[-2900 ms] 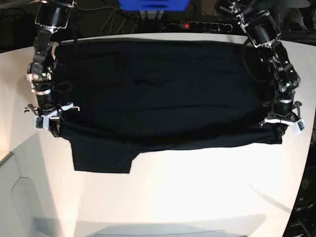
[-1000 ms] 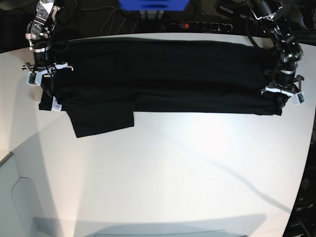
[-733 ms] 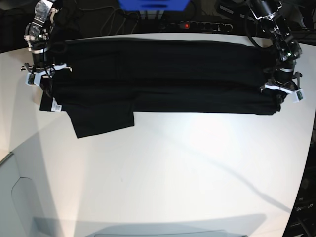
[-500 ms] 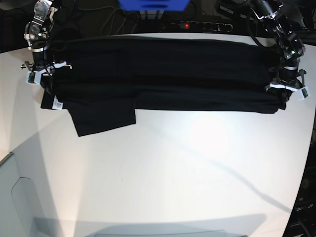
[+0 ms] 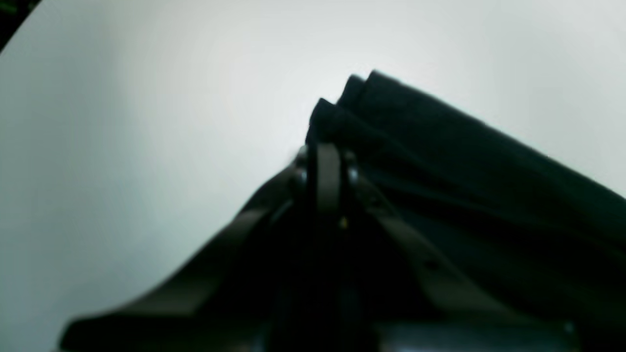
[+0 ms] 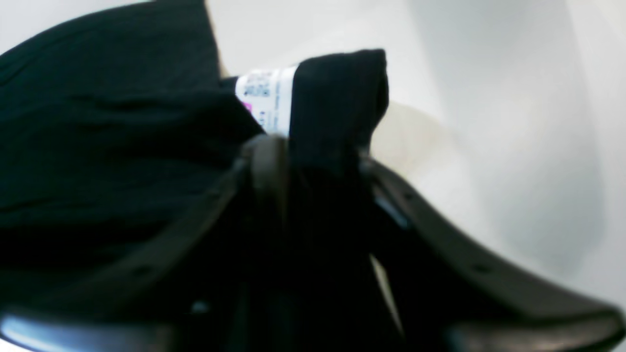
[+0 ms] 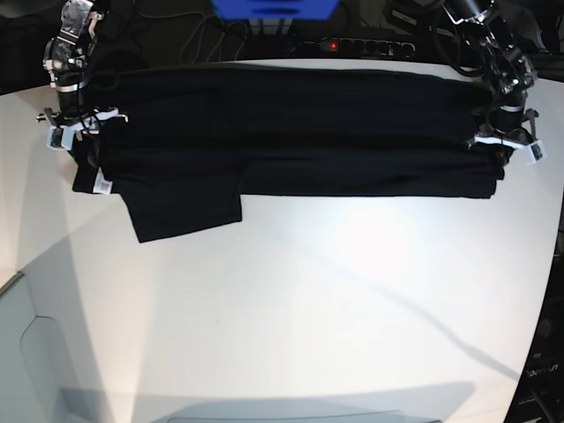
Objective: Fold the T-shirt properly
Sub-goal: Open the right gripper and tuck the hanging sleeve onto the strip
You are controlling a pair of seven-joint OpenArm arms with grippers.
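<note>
The black T-shirt (image 7: 291, 123) lies as a long folded band across the far side of the white table (image 7: 308, 308), with one sleeve (image 7: 185, 211) sticking out toward the front and a small label (image 7: 101, 183) at its left end. My right gripper (image 7: 77, 132) is opening at the shirt's left end; the right wrist view shows its fingers (image 6: 266, 161) around black cloth (image 6: 98, 122) beside the label (image 6: 266, 98). My left gripper (image 7: 502, 145) is shut on the right end; the left wrist view shows its fingers (image 5: 325, 166) clamped on layered cloth (image 5: 440, 146).
A power strip with a red light (image 7: 357, 44) and a blue object (image 7: 273, 9) sit behind the table's back edge, with cables around them. The table's right edge (image 7: 551, 264) curves toward the front.
Both grippers have carried the shirt's front edge toward the back of the table, folding it over. The band is narrower, and the grippers sit further back than before.
</note>
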